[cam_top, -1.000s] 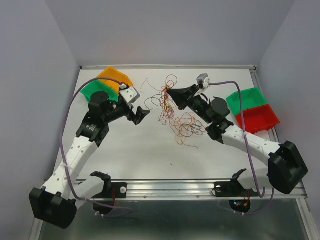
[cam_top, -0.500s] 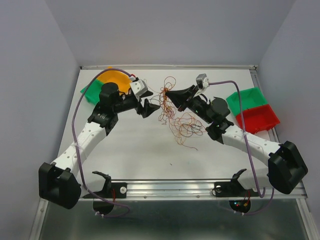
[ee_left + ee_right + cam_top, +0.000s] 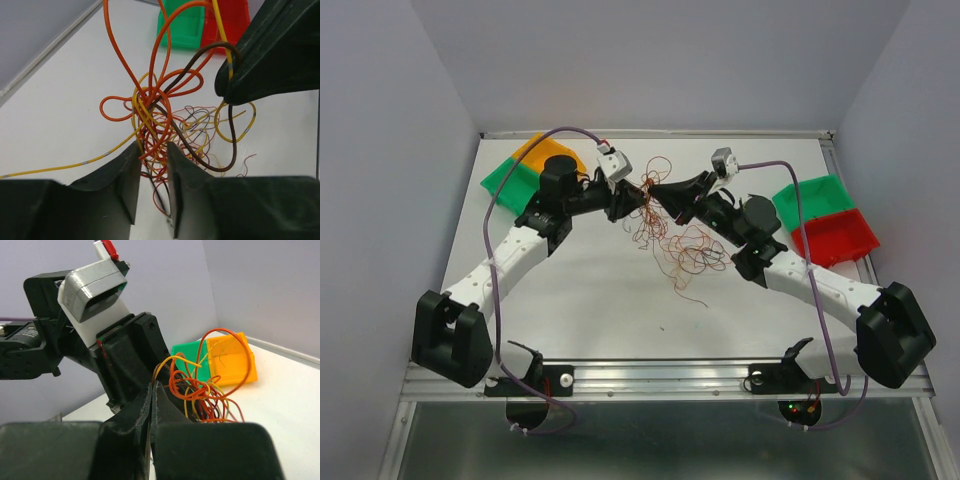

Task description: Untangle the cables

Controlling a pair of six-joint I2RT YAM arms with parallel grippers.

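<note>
Left wrist: left gripper (image 3: 152, 152) narrowly agape astride cables (image 3: 155, 112); right gripper (image 3: 152, 390) pinching them. Second grasp pending; next needs closing, gentle separating.

I can read no text, label, brand or number anywhere in my three camera views at this moment.

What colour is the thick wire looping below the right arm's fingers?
The wire is dark brown, clearest in the left wrist view.
</note>
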